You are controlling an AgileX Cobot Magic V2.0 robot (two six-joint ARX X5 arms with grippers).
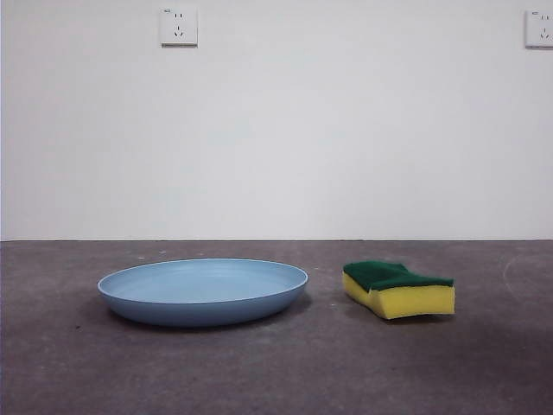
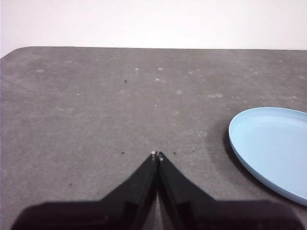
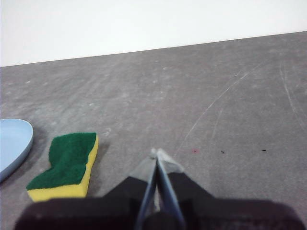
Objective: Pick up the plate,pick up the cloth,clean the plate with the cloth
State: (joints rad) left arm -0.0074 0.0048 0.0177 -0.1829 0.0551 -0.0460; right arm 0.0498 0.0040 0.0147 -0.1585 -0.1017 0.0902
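Observation:
The light-blue plate [image 1: 203,290] lies flat on the grey table, left of centre in the front view. To its right lies the cloth [image 1: 398,289], a yellow sponge block with a dark green top. My left gripper [image 2: 157,154] is shut and empty, hovering over bare table with the plate [image 2: 271,146] off to one side. My right gripper [image 3: 157,153] is shut and empty too, with the cloth [image 3: 67,165] a short way beside it and the plate's edge [image 3: 14,143] beyond that. Neither arm shows in the front view.
A white wall backs the table, with two sockets [image 1: 178,26] [image 1: 539,28] high up. The table's far edge and rounded corner [image 2: 19,49] show in the left wrist view.

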